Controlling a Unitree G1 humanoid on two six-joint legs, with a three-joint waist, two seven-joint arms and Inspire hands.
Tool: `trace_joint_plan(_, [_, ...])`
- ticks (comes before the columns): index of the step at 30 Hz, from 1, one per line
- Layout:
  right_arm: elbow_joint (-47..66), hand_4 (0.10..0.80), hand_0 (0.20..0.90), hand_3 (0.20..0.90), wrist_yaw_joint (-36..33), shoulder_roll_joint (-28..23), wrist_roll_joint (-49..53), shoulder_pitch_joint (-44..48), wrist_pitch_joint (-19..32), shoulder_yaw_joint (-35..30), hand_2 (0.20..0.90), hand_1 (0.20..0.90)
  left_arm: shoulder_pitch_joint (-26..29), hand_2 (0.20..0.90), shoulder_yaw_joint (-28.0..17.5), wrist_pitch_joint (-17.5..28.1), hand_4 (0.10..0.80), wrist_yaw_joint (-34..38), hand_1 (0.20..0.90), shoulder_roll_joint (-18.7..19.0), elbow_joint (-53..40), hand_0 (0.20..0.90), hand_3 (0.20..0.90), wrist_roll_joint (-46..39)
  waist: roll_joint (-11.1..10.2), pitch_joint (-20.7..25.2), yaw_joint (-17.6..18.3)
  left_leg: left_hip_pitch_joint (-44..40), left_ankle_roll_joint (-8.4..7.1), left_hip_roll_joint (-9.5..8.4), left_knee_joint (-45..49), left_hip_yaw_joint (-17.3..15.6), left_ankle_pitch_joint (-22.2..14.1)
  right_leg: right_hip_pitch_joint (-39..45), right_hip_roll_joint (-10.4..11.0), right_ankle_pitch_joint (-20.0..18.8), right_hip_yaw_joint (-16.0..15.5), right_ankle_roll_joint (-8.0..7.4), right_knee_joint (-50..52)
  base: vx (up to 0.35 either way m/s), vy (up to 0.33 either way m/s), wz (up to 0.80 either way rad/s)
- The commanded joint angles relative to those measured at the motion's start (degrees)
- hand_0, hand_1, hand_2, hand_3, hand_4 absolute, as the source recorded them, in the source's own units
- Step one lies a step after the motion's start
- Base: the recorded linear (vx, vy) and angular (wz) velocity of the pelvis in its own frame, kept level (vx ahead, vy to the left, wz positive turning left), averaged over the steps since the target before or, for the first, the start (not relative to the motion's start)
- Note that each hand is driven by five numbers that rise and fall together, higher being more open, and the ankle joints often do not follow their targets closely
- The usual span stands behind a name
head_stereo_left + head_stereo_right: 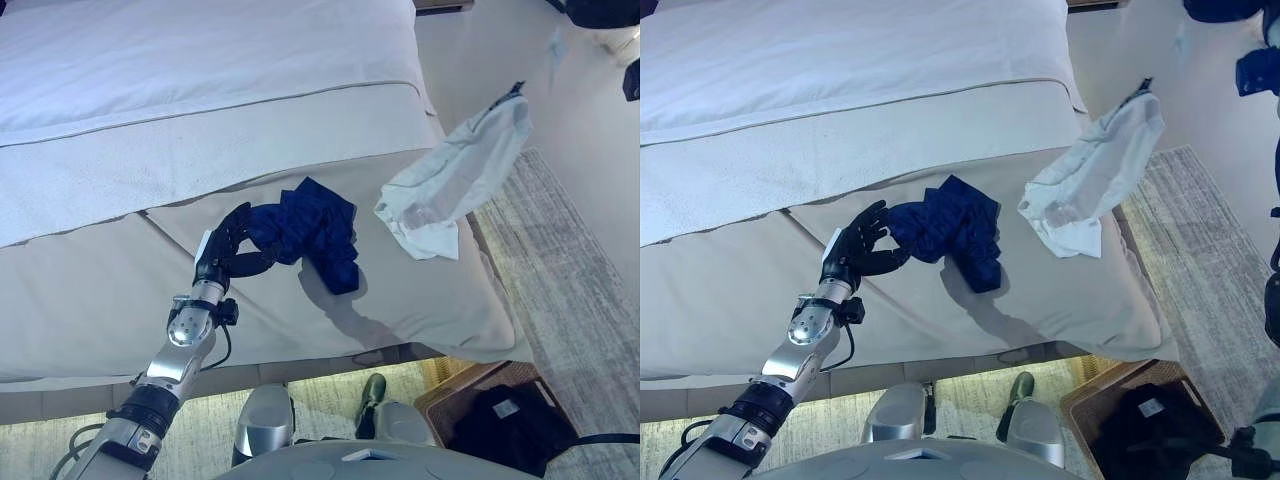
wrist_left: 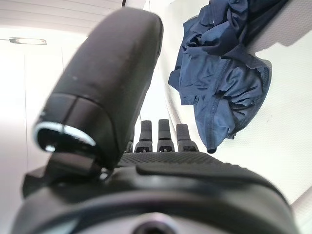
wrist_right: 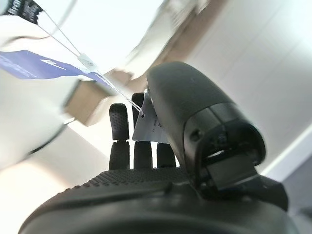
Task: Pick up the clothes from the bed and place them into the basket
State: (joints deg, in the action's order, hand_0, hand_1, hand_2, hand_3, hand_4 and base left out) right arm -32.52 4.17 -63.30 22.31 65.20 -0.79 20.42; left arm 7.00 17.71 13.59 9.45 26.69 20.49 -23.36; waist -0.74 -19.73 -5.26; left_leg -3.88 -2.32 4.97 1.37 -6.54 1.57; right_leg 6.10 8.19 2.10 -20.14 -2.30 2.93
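Down at the near edge of the head views, a woven basket [image 1: 440, 405] sits on the floor by the bed's corner, with a dark garment [image 1: 510, 425] already inside it. On the bed [image 1: 150, 120], a crumpled navy garment [image 1: 315, 230] lies near the front edge, and the left hand [image 1: 232, 250] is right at its side, fingers spread and relaxed — touching or almost touching the cloth, not yet closed on it. A white garment [image 1: 455, 180] hangs in mid-air over the bed's right corner; the right hand carries it. The right hand [image 3: 161, 146] shows only in its own wrist view, fingers straight, with a white tag [image 3: 146, 124] on a thin string pinched between them and the thumb.

Judging by its folds, the navy piece is light, soft and limp — it should bunch easily, so a pinch into the thick gathered ridge nearest the hand seems safest. Print on the tag is too small to read.
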Motion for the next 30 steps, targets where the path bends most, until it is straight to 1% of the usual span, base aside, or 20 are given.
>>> trace_joint_plan(1, [6.5, 0.1, 0.3, 0.2, -3.7, 0.3, 0.2, -1.1, 7.0, 0.3, 0.3, 0.3, -1.9, 0.9, -0.6, 5.0, 0.8, -0.5, 0.9, 1.3, -0.7, 0.9, 0.9, 3.3, -4.1, 13.5, -0.6, 0.2, -1.39, 1.54, 0.4, -1.5, -3.8, -0.6, 2.2, 1.4, 2.2, -2.26, 1.9, 0.024, -0.016, 0.04])
trace_joint_plan(9, [15.4, 0.1, 0.3, 0.2, -8.2, 1.8, 1.8, -3.4, 6.7, -4.1, 0.3, 0.3, -2.5, 0.9, -1.7, 4.9, 0.8, -0.7, 0.9, 1.8, -0.4, 0.9, 0.9, 3.8, -4.0, 13.9, -0.1, -0.6, -1.04, 1.3, -0.4, -1.7, -3.9, 0.0, 2.0, 1.2, 2.8, -2.67, 1.2, 0.018, -0.009, -0.01])
trace_joint_plan(15, [21.7, 0.1, 0.3, 0.2, -10.7, 1.9, 2.9, -6.3, 7.1, -8.0, 0.3, 0.3, -3.2, 0.9, -2.4, 5.4, 0.8, -1.0, 0.9, 1.6, 0.3, 0.9, 0.9, 4.2, -3.9, 14.6, 0.7, -1.3, -0.93, 1.11, -1.4, -1.9, -3.9, 0.4, 1.8, 1.1, 3.3, -2.91, 0.6, 0.006, 0.0, -0.02])
trace_joint_plan(18, [24.1, 0.1, 0.3, 0.2, -11.4, 2.2, 2.0, -9.3, 5.8, -10.4, 0.3, 0.3, -3.1, 0.9, -2.9, 5.5, 0.8, -0.7, 0.9, 1.0, 0.8, 0.9, 0.9, 4.6, -3.8, 14.8, 1.4, -1.7, -0.91, 1.05, -1.7, -2.3, -4.0, 0.4, 1.8, 1.0, 3.7, -3.07, 0.4, 0.006, 0.001, -0.02])
trace_joint_plan(21, [25.6, 0.1, 0.3, 0.2, -11.3, 2.4, 0.4, -14.6, 4.2, -13.6, 0.3, 0.3, -3.4, 0.9, -3.8, 5.2, 0.8, -0.1, 0.9, 0.3, 0.8, 0.9, 0.9, 5.1, -3.6, 14.8, 2.1, -2.0, -0.77, 1.11, -2.0, -2.6, -4.1, 0.5, 1.7, 1.0, 4.1, -3.13, 0.4, 0.004, 0.004, -0.01])
trace_joint_plan(22, [25.8, 0.1, 0.3, 0.2, -11.0, 2.6, 0.4, -15.8, 3.9, -14.3, 0.3, 0.3, -3.4, 0.9, -4.1, 5.0, 0.8, 0.1, 0.9, 0.2, 0.7, 0.9, 0.9, 5.3, -3.6, 14.8, 2.2, -2.0, -0.72, 1.14, -2.0, -2.7, -4.1, 0.4, 1.7, 1.0, 4.3, -3.14, 0.4, 0.0, 0.0, -0.08])
trace_joint_plan(23, [26.5, 0.1, 0.3, 0.2, -10.2, 3.6, 0.0, -19.3, 4.2, -16.2, 0.3, 0.3, -3.5, 0.9, -4.7, 5.0, 0.8, 0.2, 0.9, -0.1, 1.0, 0.9, 0.9, 5.7, -3.5, 14.6, 2.7, -2.0, -0.68, 1.21, -2.0, -2.9, -4.1, 0.3, 1.7, 1.0, 4.5, -3.18, 0.5, -0.008, -0.005, -0.14])
trace_joint_plan(25, [27.6, 0.1, 0.3, 0.2, -9.1, 4.9, -0.4, -23.3, 4.1, -18.5, 0.3, 0.3, -3.4, 0.9, -5.0, 4.7, 0.8, 0.5, 0.9, -0.1, 1.2, 0.9, 0.9, 6.0, -3.6, 14.4, 2.9, -2.1, -0.59, 1.29, -1.9, -3.1, -4.2, 0.1, 1.7, 1.0, 4.7, -3.23, 0.7, -0.008, -0.01, -0.14])
trace_joint_plan(26, [28.1, 0.1, 0.3, 0.2, -7.7, 6.5, -1.4, -26.4, 3.6, -19.8, 0.3, 0.3, -3.2, 0.9, -5.6, 4.4, 0.8, 0.6, 0.9, -0.5, 1.3, 0.9, 0.9, 6.3, -3.5, 14.1, 3.3, -2.1, -0.47, 1.32, -1.8, -3.2, -4.3, 0.0, 1.7, 1.0, 5.0, -3.24, 0.7, -0.003, -0.013, -0.07])
trace_joint_plan(28, [28.7, 0.1, 0.3, 0.2, -6.3, 7.9, -2.3, -29.2, 2.9, -20.8, 0.3, 0.3, -3.0, 0.9, -5.8, 4.0, 0.8, 0.8, 0.9, -0.7, 1.3, 0.9, 0.9, 6.7, -3.6, 14.0, 3.5, -2.1, -0.36, 1.33, -1.8, -3.4, -4.3, -0.1, 1.7, 1.0, 5.3, -3.22, 0.7, -0.012, -0.013, -0.07])
trace_joint_plan(29, [29.0, 0.1, 0.3, 0.2, -3.0, 10.2, -3.7, -32.6, 2.1, -21.2, 0.3, 0.3, -2.6, 0.9, -5.9, 4.0, 0.8, 1.3, 0.9, -1.2, 1.7, 0.9, 0.9, 7.2, -3.5, 13.6, 4.0, -2.0, -0.26, 1.43, -1.6, -3.7, -4.4, -0.4, 1.6, 1.0, 5.7, -3.26, 0.8, -0.023, -0.013, -0.07])
trace_joint_plan(30, [29.3, 0.1, 0.3, 0.2, -1.8, 10.8, -4.1, -33.8, 2.1, -21.2, 0.3, 0.3, -2.5, 0.9, -6.2, 3.8, 0.8, 1.3, 0.9, -1.3, 1.6, 0.9, 0.9, 7.3, -3.5, 13.5, 4.1, -2.0, -0.22, 1.43, -1.7, -3.8, -4.3, -0.5, 1.6, 1.0, 5.8, -3.27, 0.8, -0.023, -0.012, -0.07])
